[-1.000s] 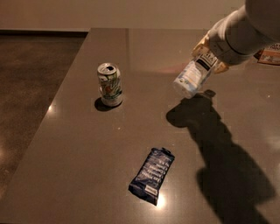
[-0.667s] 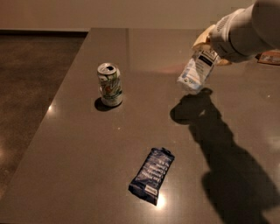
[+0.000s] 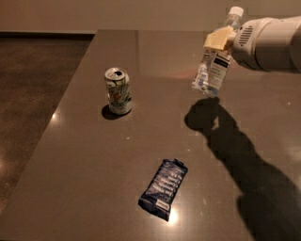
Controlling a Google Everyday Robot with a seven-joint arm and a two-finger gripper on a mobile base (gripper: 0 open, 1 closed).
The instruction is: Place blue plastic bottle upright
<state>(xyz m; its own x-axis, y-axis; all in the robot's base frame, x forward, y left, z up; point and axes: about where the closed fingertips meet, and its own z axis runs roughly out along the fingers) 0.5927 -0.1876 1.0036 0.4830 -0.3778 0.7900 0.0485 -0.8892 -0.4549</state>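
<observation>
**Bottle in the air, clamped near its neck**

I've got the gripper (image 3: 220, 38) high over the far side of the table (image 3: 84, 169). Its pale yellowish finger (image 3: 217, 39) lies across the upper part of the blue plastic bottle (image 3: 212, 70), and the jaws are clenched on it. The bottle's white screw cap (image 3: 235, 11) pokes out above the jaws. Its clear, crinkled plastic body and pale label with a dark patch hang below them, tilted, with the base swung slightly away from the arm (image 3: 270, 43). The base is clear of the tabletop, and a dark shadow (image 3: 207, 117) lies on the surface beneath it. I can't tell whether there is any liquid inside.

The arm's casing is smooth, rounded and white. The tabletop is a glossy grey-brown slab, faintly speckled, and it catches small glints of light.

Well away from the jaws, a green-and-white metal can (image 3: 117, 91) stands upright, tab on top, contents not visible. Nearer the camera, below the jaws and well apart from them, a flat, dark blue snack wrapper (image 3: 163, 188) lies shiny and crimped at its ends.
</observation>
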